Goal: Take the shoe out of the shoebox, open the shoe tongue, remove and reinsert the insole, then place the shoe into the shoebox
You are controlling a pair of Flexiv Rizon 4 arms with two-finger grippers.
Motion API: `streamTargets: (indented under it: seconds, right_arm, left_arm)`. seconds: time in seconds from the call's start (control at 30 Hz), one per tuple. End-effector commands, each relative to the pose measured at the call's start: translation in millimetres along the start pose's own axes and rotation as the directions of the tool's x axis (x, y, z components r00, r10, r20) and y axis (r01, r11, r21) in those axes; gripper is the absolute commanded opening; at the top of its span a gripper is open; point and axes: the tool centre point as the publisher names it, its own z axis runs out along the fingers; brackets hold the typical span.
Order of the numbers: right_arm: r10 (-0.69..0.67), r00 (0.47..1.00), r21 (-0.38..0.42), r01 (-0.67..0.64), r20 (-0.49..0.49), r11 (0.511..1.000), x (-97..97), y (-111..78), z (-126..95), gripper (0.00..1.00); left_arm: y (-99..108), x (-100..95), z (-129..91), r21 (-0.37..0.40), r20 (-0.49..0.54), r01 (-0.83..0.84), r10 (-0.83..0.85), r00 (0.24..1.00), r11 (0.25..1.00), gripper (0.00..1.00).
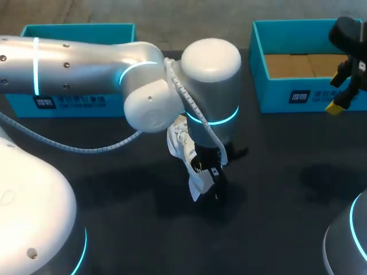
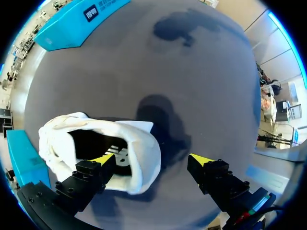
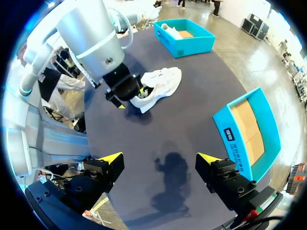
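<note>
Found left gripper (image 2: 153, 160) spread astride collar of white sneaker (image 2: 144, 148) | right gripper (image 3: 159, 157) spread, empty | advised pinching insole edge, lifting slowly

Dark table (image 1: 287, 172): white shoe (image 1: 179, 143), left shoebox (image 1: 74, 104), right shoebox (image 1: 275, 94).

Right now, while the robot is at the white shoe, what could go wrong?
The left gripper is open, one yellow fingertip at the white fabric shoe's opening, the other out over the dark table. Closing might pinch only the thin edge, so the shoe could slip out. The shoe lies loose, so a nudge might slide it. The right gripper hangs off by the open teal cardboard shoebox, too far to steady it.
</note>
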Motion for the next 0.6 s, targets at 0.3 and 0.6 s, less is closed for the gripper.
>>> streamTargets:
  seconds: [0.3, 0.6]
  right_arm:
    - [0.002, 1.000, 0.005, -0.002, -0.003, 1.000, -1.5, 2.1, 0.2, 1.00]
    - [0.002, 1.000, 0.005, -0.002, -0.003, 1.000, -1.5, 2.1, 0.2, 1.00]
  left_arm:
    - [1.1, 0.2, 28.9, -0.040, -0.027, 0.001, -0.002, 1.000, 0.999, 1.00]
    - [5.6, -2.5, 30.7, -0.043, -0.027, -0.041, 0.040, 0.999, 0.998, 0.85]
